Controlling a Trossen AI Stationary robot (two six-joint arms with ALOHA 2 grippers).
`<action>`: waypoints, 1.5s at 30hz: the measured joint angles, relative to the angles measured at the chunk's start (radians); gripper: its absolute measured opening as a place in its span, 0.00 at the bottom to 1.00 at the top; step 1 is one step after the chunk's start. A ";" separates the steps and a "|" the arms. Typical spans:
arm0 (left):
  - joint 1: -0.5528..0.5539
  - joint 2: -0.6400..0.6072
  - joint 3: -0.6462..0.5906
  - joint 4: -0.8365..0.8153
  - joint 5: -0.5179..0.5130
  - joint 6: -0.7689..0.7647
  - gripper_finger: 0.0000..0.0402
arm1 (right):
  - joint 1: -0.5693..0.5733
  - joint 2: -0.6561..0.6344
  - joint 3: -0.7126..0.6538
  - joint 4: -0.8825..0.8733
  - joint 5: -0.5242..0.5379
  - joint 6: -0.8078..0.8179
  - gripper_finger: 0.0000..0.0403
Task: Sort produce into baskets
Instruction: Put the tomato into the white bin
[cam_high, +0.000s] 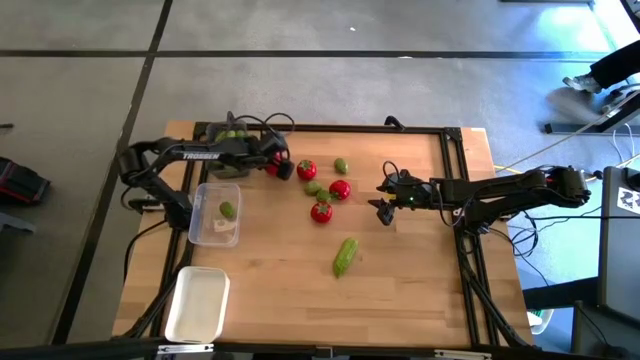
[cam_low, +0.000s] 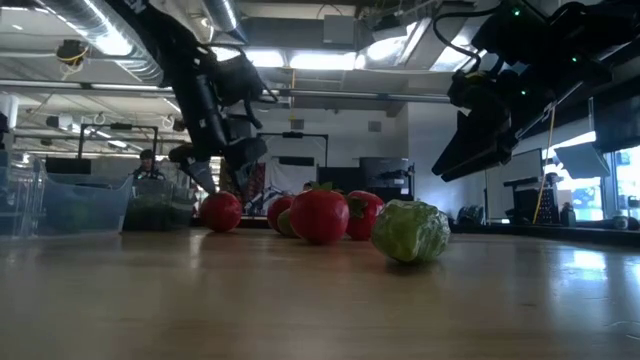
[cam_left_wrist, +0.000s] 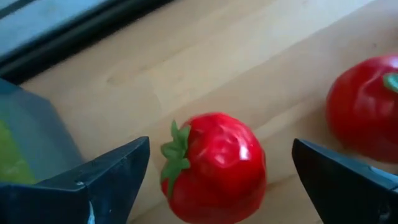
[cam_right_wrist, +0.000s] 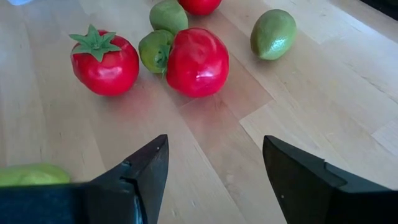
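Straddling a red tomato (cam_left_wrist: 214, 167) on the table (cam_high: 420, 290), the left gripper (cam_high: 277, 165) is seen spread wide, nothing held; the tomato lies between its fingers, a second tomato (cam_left_wrist: 365, 106) just beside. The right gripper (cam_high: 383, 196) is held open and empty, with tomatoes and green fruits (cam_right_wrist: 272, 33) ahead of it.

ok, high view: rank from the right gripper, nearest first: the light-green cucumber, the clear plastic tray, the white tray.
Measured from the right gripper, open, right of the produce cluster:
1. Light-green cucumber, on the bare wood, toward the table's front edge.
2. Clear plastic tray, on the left side, holding a small round green fruit.
3. White tray, at the front-left corner.
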 joint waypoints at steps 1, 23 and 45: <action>0.000 0.010 0.000 0.000 0.014 -0.002 0.97 | 0.000 0.000 0.000 0.000 0.000 0.000 0.60; 0.004 0.096 0.000 0.009 0.018 -0.021 0.82 | 0.000 0.000 0.000 -0.001 0.003 -0.001 0.60; -0.248 -0.140 0.137 -0.282 0.021 -0.002 0.71 | 0.000 0.000 0.000 -0.002 0.003 -0.024 0.60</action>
